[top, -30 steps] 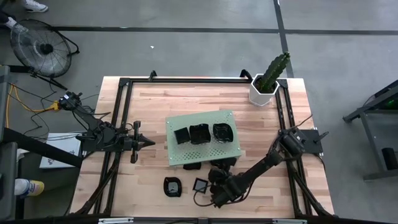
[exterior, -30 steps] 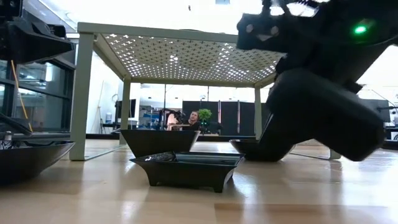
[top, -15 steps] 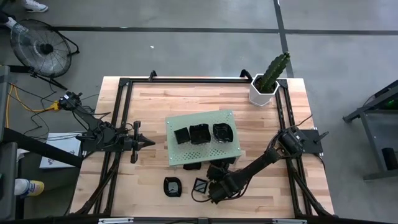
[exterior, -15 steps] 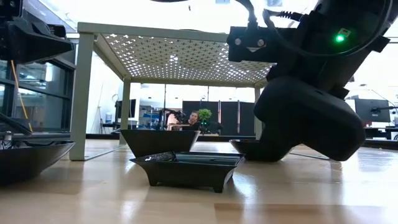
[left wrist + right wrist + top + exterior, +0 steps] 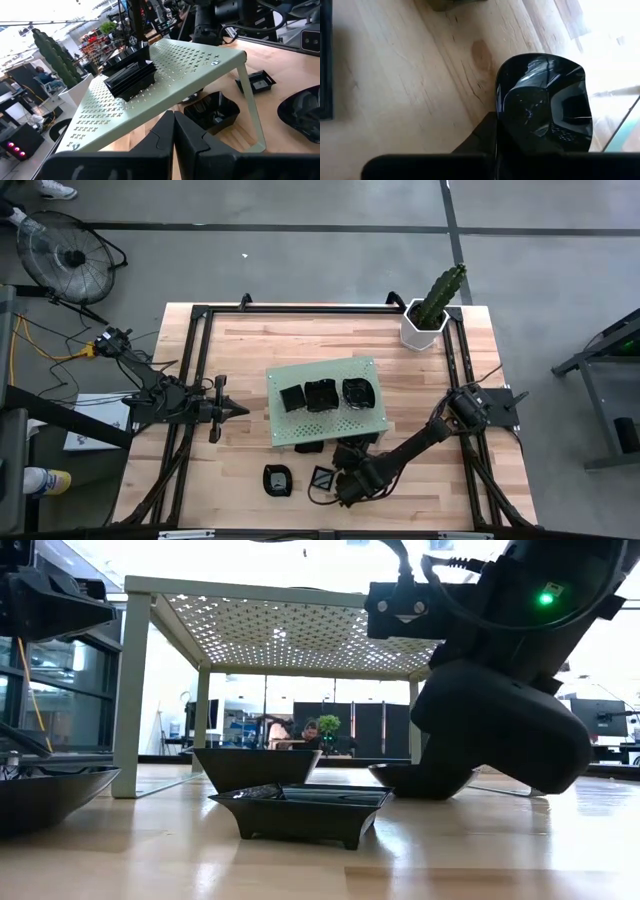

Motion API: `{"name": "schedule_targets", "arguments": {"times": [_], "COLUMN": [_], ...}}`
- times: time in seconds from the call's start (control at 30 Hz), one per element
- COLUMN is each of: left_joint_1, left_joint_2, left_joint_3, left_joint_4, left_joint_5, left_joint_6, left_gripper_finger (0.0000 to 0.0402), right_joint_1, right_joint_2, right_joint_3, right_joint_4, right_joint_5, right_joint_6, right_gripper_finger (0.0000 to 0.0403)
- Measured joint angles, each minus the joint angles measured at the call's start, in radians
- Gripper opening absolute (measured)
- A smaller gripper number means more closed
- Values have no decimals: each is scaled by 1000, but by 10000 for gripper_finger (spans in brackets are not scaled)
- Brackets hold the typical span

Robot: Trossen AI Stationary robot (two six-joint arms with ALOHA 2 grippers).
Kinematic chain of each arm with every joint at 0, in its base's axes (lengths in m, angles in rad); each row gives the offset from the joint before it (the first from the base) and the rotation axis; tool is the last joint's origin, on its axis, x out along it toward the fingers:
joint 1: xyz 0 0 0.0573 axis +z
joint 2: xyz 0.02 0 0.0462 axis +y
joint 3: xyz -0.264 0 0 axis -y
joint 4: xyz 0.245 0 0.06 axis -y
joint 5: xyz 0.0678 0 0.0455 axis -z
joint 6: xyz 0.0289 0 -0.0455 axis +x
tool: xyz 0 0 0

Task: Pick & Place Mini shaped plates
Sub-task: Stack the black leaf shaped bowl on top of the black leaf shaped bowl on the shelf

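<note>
High view shows the green perforated board (image 5: 325, 401) standing at the middle of the wooden table (image 5: 250, 345), with three of the mini shaped plates (image 5: 322, 394) in a row on its top and more of them on the wood around its near edge. The right gripper (image 5: 345, 486) reaches in low beside the board's near side, close to a small square plate (image 5: 323, 477) and a rounded one (image 5: 277, 479) that lie apart on the bare wood. Right wrist view looks past that arm's own fingers (image 5: 480, 137), which are closed on the rim of a glossy rounded plate (image 5: 545, 102); the plate still rests on the table surface (image 5: 395, 90). Low view shows the same arm's bulky wrist (image 5: 500, 720) just above the tabletop, with a shallow square plate (image 5: 300, 810) in front and a deeper dish (image 5: 255, 767) behind it under the board (image 5: 300, 635). The left gripper (image 5: 228, 409) waits well to the side of the board, pointing at it, its fingers (image 5: 165, 145) pressed together with nothing between them. Left wrist view shows a stack of square plates on the board's top (image 5: 185, 65) and another dish (image 5: 212, 112) beneath it on the wood. A white pot (image 5: 422, 328) holding a cactus stands at the table's far right corner.
</note>
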Motion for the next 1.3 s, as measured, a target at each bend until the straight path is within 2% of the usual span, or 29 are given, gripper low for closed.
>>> {"name": "schedule_targets", "arguments": {"times": [0.23,0.53,0.7,1.0,1.3], "left_joint_1": [0,0,0,0,0], "left_joint_2": [0,0,0,0,0], "left_joint_3": [0,0,0,0,0], "left_joint_4": [0,0,0,0,0], "left_joint_5": [-1,-3,-3,-3,-3], "left_joint_6": [0,0,0,-3,-7], "left_gripper_finger": [1,1,1,1,1], "right_joint_1": [29,90,122,160,166], "right_joint_2": [0,0,0,0,0], "right_joint_3": [47,210,328,555,799], "right_joint_4": [-2,-89,-188,-270,-518], "right_joint_5": [-57,-115,-101,-99,16], "right_joint_6": [-1,-29,-35,-158,-243], "right_gripper_finger": [3,1,1,1,0]}}
